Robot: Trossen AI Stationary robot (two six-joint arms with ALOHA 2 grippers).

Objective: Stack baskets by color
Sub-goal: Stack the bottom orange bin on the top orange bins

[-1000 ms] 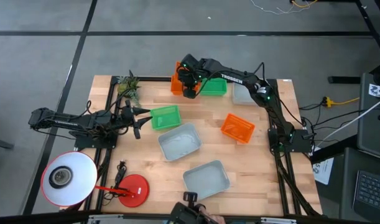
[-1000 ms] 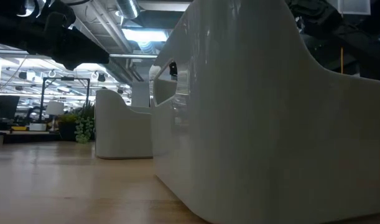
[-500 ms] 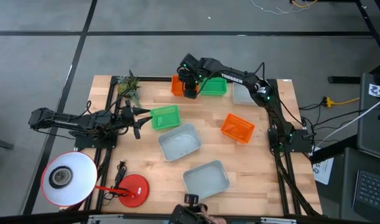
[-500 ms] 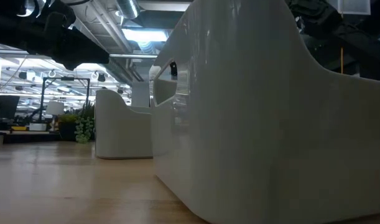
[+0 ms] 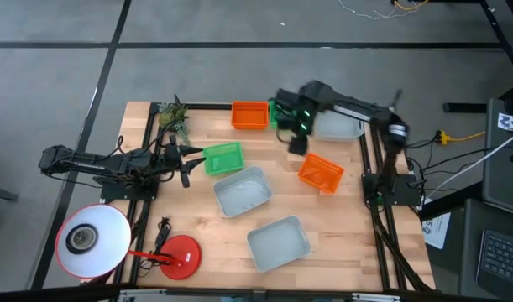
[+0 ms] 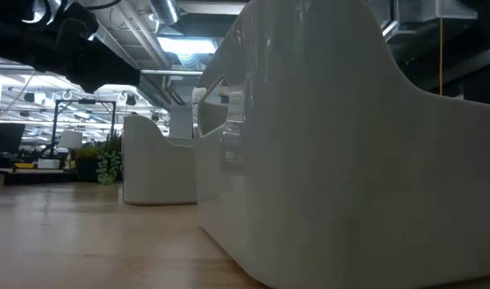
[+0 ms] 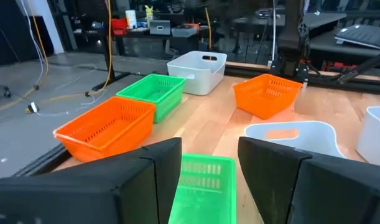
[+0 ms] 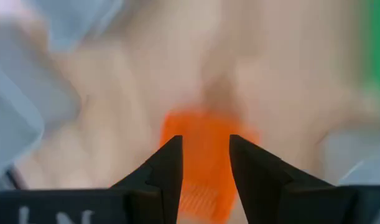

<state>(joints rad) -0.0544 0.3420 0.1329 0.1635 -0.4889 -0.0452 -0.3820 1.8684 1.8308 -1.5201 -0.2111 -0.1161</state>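
Several baskets stand on the wooden table. An orange basket [image 5: 249,115] rests on its bottom at the far edge, beside a green basket [image 5: 276,111] half hidden by my right arm. A pale grey basket [image 5: 337,127] is at the far right. A second orange basket [image 5: 321,172] lies right of centre. Another green basket [image 5: 222,158] and two grey baskets [image 5: 242,190] [image 5: 279,242] stand nearer. My right gripper [image 5: 296,143] hangs open above the table, pointing down over the second orange basket [image 8: 202,155], which is blurred. My left gripper [image 5: 187,161] stands open and level by the green basket [image 7: 202,186].
A red lamp base [image 5: 179,256] and a white lamp shade [image 5: 91,241] sit at the near left. A small plant [image 5: 174,117] stands at the far left corner. In the low view a grey basket [image 6: 349,160] fills the right side. Bare wood lies at the table's centre.
My right gripper has let go of the orange basket at the far edge, which now rests flat there. It has risen and swung toward the table's right and near side, tipping to point down, and now hangs above the second orange basket.
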